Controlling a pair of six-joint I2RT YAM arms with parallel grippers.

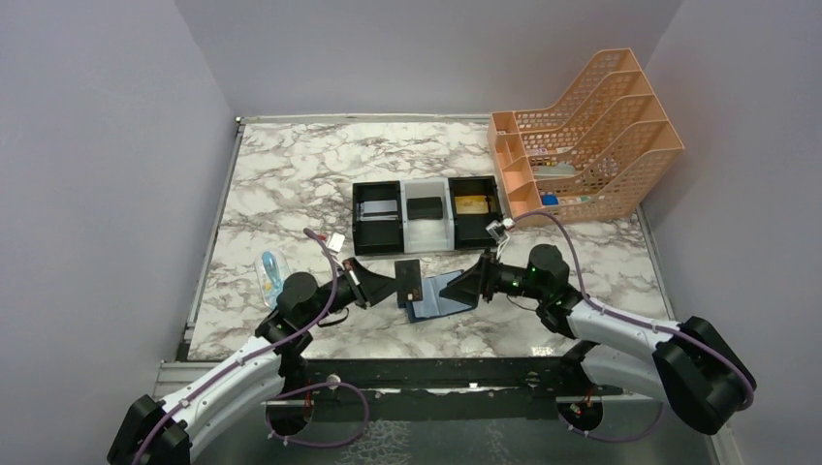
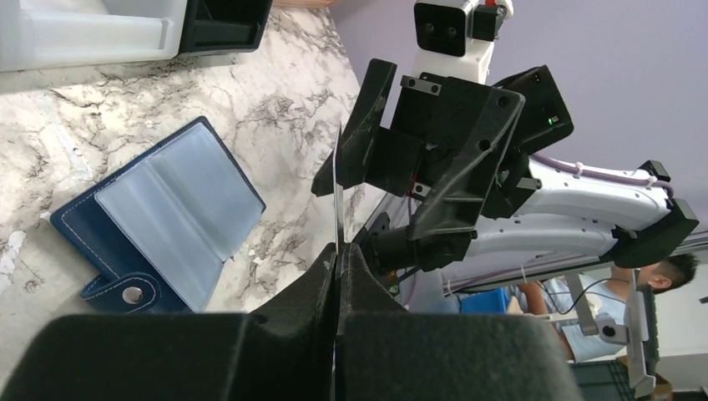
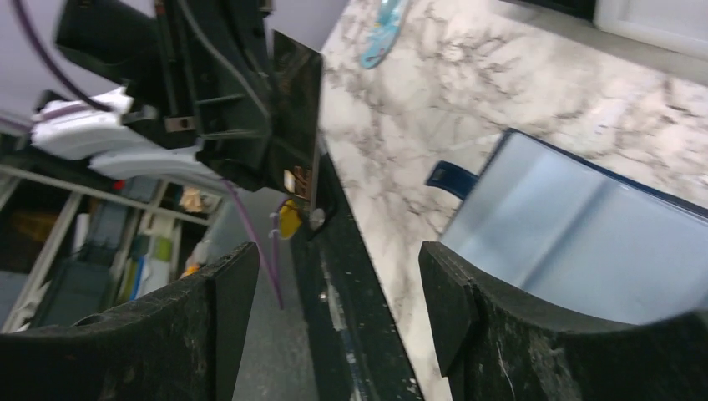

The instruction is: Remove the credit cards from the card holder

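Note:
The card holder [image 1: 444, 298] lies open on the marble, navy cover down and pale clear pockets up; it also shows in the left wrist view [image 2: 163, 219] and the right wrist view [image 3: 584, 242]. My left gripper [image 1: 393, 287] is shut on a black credit card [image 1: 409, 279], held on edge above the holder's left side. That card is a thin line above the left gripper [image 2: 338, 251] and a dark rectangle [image 3: 297, 109] in the right wrist view. My right gripper [image 1: 465, 288] hovers over the holder's right side, open and holding nothing [image 3: 334, 280].
A black and white three-part tray [image 1: 405, 240] behind the holder contains a gold card [image 1: 472, 204], a black card [image 1: 425, 207] and a grey one [image 1: 378, 208]. A peach mesh rack [image 1: 582, 136] stands at the back right. A small blue item [image 1: 269, 271] lies at the left.

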